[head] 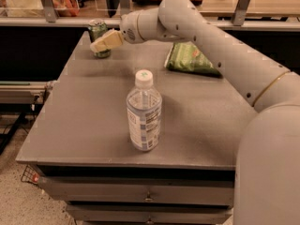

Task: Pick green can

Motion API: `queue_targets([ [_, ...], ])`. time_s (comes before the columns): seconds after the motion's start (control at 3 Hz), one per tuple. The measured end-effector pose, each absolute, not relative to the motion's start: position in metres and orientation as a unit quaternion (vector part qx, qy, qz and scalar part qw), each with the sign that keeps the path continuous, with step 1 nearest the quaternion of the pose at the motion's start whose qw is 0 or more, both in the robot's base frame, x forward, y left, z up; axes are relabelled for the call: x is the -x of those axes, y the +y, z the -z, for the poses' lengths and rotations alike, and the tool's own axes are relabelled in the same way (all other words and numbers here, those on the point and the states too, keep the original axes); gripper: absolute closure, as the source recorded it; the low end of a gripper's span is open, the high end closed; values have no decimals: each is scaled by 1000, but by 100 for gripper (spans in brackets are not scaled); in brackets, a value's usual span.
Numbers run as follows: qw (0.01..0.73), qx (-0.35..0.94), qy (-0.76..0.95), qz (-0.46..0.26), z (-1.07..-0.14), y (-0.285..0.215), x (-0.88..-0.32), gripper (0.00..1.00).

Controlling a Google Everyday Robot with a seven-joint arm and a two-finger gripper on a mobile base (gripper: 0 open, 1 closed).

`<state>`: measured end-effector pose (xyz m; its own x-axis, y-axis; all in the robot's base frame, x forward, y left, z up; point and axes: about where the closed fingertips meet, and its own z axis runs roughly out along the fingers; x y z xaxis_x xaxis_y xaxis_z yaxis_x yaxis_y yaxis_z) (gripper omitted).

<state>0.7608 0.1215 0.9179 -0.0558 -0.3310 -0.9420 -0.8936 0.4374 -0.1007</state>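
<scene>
Hand (101,43) | in front of green can (97,30) | far corner of table (84,111)

We think this is a robot test lab, since we see a plain gray bench (79,125) with drawers (140,191), a metal frame (47,3) behind, a speckled floor (11,205), and the gripper (104,42) by the green can (97,29) at the bench's far left corner.

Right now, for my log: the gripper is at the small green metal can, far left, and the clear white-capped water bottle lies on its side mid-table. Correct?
No: the camera view shows the clear water bottle standing upright mid-table. The gripper is at the small green metal can, far left.
</scene>
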Motion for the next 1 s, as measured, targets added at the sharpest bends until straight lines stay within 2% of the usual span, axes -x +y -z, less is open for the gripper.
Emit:
queue_targets([
  [0.33,520,427,687,-273,-904,138,-779,0],
  [0.67,516,405,704,-273,-889,148,-792,15],
  [1.0,492,377,725,-300,-877,163,-796,52],
])
